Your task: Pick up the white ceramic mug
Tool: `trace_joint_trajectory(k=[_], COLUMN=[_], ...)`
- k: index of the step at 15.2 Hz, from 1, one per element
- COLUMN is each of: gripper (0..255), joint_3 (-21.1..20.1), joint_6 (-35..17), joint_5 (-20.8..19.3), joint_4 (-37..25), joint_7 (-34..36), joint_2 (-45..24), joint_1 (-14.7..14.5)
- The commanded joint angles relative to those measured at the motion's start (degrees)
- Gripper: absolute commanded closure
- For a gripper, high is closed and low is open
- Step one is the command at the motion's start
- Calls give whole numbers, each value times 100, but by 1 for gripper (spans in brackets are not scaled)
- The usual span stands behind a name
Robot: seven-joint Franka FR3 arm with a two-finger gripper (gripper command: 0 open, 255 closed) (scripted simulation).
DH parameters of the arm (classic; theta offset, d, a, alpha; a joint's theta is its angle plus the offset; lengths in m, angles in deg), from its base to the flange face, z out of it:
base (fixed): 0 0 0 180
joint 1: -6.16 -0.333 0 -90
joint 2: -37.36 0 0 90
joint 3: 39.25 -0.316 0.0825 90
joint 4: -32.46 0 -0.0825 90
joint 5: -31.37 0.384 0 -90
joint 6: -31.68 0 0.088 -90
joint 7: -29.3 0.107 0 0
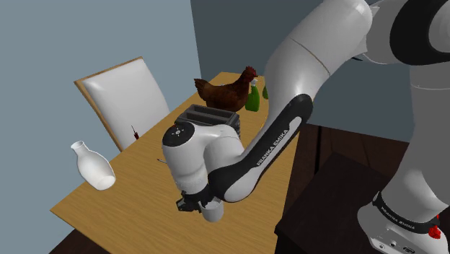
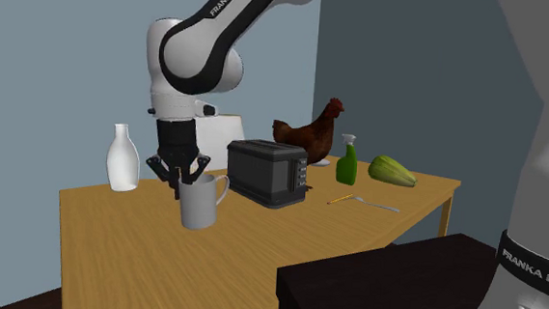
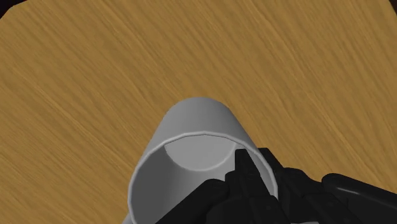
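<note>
Mug (image 2: 202,205): light grey, smooth and plain; a cylinder with a thin rim and a loop handle on the side towards the toaster; stood upright on the table, near the edge by the stand; its hollow is seen from above in the wrist view (image 3: 191,127).
Gripper (image 2: 186,183): all black, pointed straight down over the mug's rim on the side away from the handle; the fingers (image 3: 243,167) are drawn nearly together astride the rim, and the thin wall appears to be pinched between them.
Table (image 2: 113,256): wood, with a streaked golden grain; flat and rectangular.
Toaster (image 2: 269,173): a dark, boxy body with two slots; set just beside the mug, on the handle side.
Vase (image 2: 121,158): white, smooth, narrow-necked; placed behind the gripper, near the table's far corner.
Hen (image 2: 307,136): a brown figure with a red comb; placed behind the toaster.
Spray bottle (image 2: 347,160): green with a white trigger; beside the hen.
Gourd (image 2: 392,170): green, ridged, oblong; laid beyond the bottle.
Chair (image 1: 126,101): a pale padded back in a wooden frame; pushed up to the table's far side.
Stand (image 2: 382,280): a dark box; set against the table.
</note>
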Motion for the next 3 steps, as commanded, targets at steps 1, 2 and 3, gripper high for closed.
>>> trace_joint_trajectory(k=[1,2,3], gripper=[255,255,255], joint_3=[-63,-68,-67], joint_6=[111,119,119], joint_5=[94,102,101], joint_4=[-15,-15,-16], joint_7=[-61,-67,-66], joint_2=[107,116,116], joint_1=[37,41,40])
